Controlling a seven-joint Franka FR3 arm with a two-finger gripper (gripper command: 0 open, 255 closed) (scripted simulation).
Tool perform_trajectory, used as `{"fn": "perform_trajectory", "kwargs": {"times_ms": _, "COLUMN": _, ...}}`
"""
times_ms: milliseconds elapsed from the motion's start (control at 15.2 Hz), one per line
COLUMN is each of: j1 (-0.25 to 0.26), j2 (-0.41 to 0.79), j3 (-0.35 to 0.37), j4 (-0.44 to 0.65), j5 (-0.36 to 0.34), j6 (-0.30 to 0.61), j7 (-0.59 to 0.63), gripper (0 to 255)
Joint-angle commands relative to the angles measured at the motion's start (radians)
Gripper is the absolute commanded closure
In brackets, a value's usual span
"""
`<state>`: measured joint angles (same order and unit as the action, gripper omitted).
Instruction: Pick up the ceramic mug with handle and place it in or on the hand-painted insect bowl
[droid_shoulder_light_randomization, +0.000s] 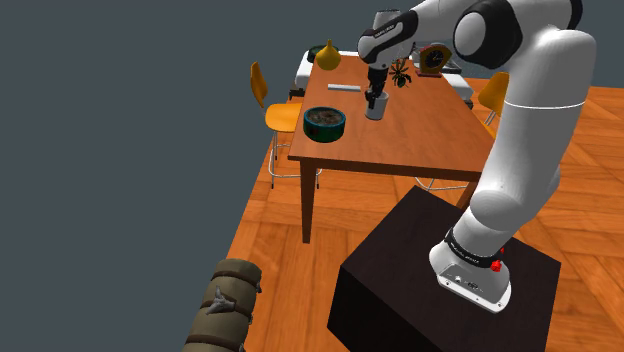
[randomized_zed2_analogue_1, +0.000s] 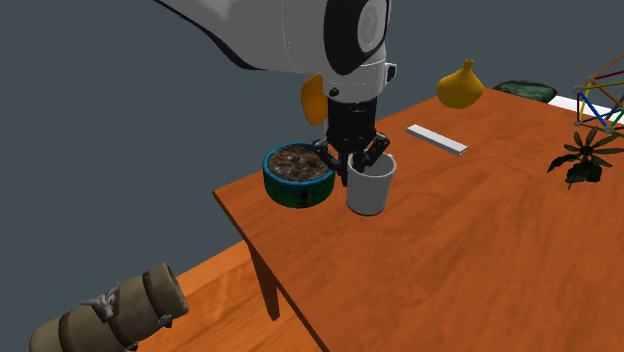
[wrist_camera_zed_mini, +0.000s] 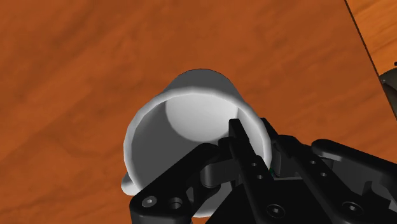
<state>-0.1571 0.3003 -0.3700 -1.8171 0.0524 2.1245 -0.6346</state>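
Note:
A plain white mug (droid_shoulder_light_randomization: 376, 106) (randomized_zed2_analogue_1: 370, 190) stands near the middle of the brown wooden table (droid_shoulder_light_randomization: 420, 135). My black gripper (droid_shoulder_light_randomization: 376, 94) (randomized_zed2_analogue_1: 358, 160) comes straight down on it and is shut on its rim. In the wrist view one finger is inside the mug (wrist_camera_zed_mini: 184, 121) and the other outside its wall, with the gripper (wrist_camera_zed_mini: 257, 145) clasping the rim between them. A bit of the handle (wrist_camera_zed_mini: 129, 184) shows at the side. The bowl (droid_shoulder_light_randomization: 324, 123) (randomized_zed2_analogue_1: 298, 175), dark green outside and patterned brown inside, sits right beside the mug, toward the table's edge.
A yellow gourd (droid_shoulder_light_randomization: 327, 55) (randomized_zed2_analogue_1: 460, 85), a flat grey bar (droid_shoulder_light_randomization: 343, 87) (randomized_zed2_analogue_1: 436, 139) and a dark leafy plant (droid_shoulder_light_randomization: 400, 73) (randomized_zed2_analogue_1: 580, 160) lie farther back on the table. Yellow chairs (droid_shoulder_light_randomization: 270, 105) flank it. A rolled bundle (droid_shoulder_light_randomization: 225, 305) lies on the floor.

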Motion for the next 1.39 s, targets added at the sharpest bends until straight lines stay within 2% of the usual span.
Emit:
{"fn": "perform_trajectory", "kwargs": {"times_ms": 0, "j1": -0.001, "j2": -0.007, "j3": -0.002, "j4": 0.017, "j5": -0.003, "j6": -0.024, "j7": -0.001, "gripper": 255}}
{"fn": "perform_trajectory", "kwargs": {"times_ms": 792, "j1": 0.003, "j2": -0.053, "j3": -0.009, "j4": 0.114, "j5": -0.022, "j6": -0.163, "j7": 0.005, "gripper": 255}}
{"fn": "perform_trajectory", "kwargs": {"times_ms": 1320, "j1": 0.059, "j2": 0.125, "j3": 0.046, "j4": 0.400, "j5": 0.017, "j6": -0.283, "j7": 0.125, "gripper": 255}}
